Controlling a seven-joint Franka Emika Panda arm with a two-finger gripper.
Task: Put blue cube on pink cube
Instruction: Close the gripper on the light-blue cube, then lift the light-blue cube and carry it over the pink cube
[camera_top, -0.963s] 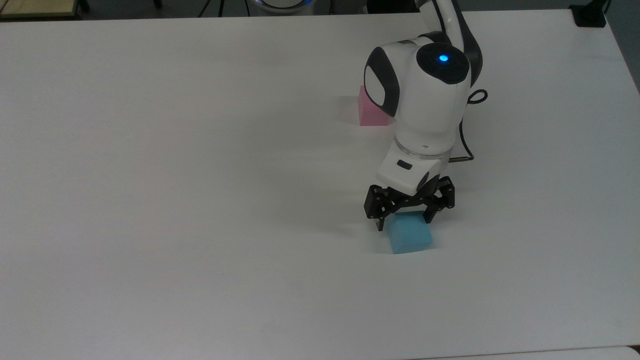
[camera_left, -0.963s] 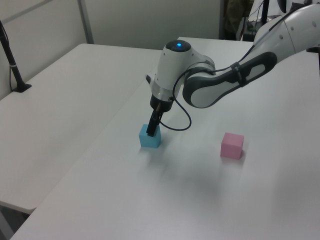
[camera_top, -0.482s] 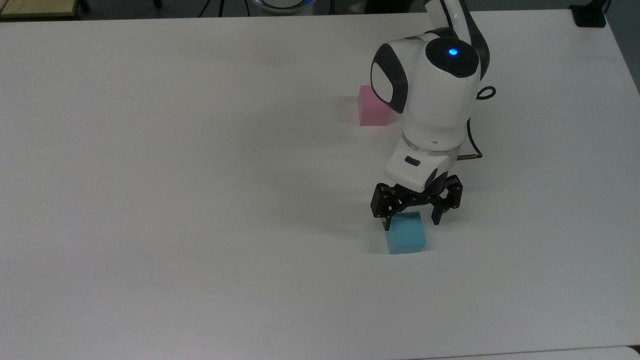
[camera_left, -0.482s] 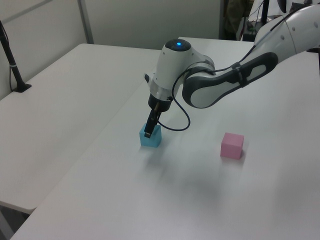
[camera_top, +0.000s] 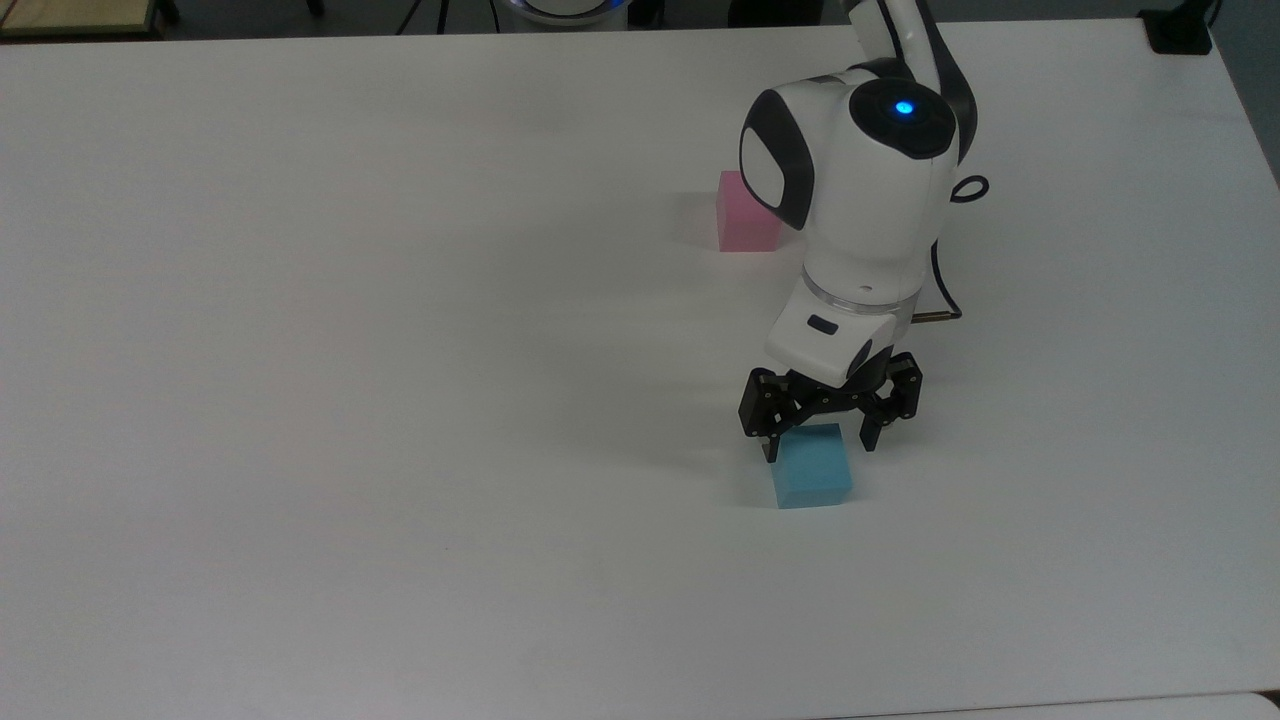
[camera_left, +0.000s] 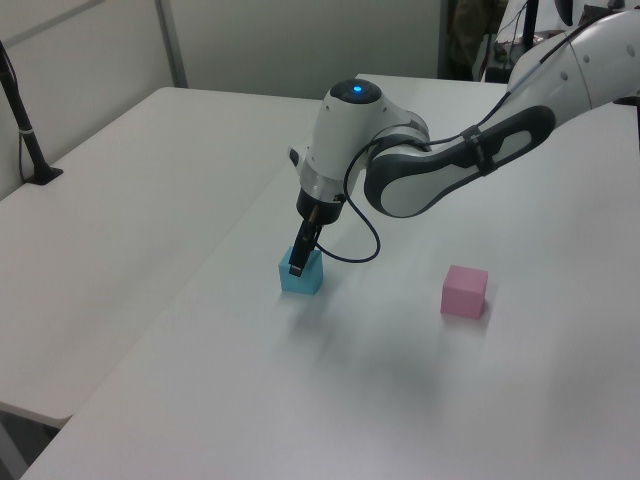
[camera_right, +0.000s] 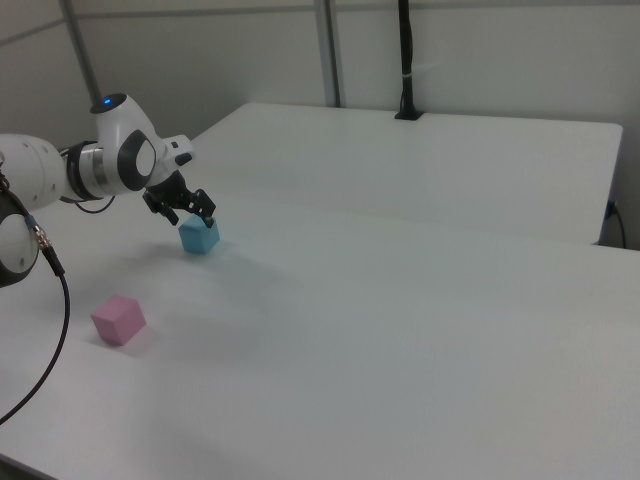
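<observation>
The blue cube (camera_top: 812, 468) (camera_left: 301, 275) (camera_right: 200, 237) rests on the white table (camera_top: 400, 300), toward the top view's lower middle-right. My gripper (camera_top: 818, 447) (camera_left: 303, 262) (camera_right: 190, 217) is open and points down, one black finger on each side of the cube's upper part. Whether the fingers touch the cube I cannot tell. The pink cube (camera_top: 745, 212) (camera_left: 464, 291) (camera_right: 118, 320) sits apart on the table, farther up in the top view, partly hidden there by the white arm.
The arm's black cable (camera_top: 940, 290) loops beside the wrist. A black post (camera_left: 30, 150) (camera_right: 405, 70) stands on a clamp at the far table edge. A black block (camera_top: 1178, 30) sits at the top view's upper right corner.
Within the last second the gripper rose a little around the blue cube and shifted slightly to the top view's right. The cube turned square between the fingers. Since half a second ago, almost nothing moved.
</observation>
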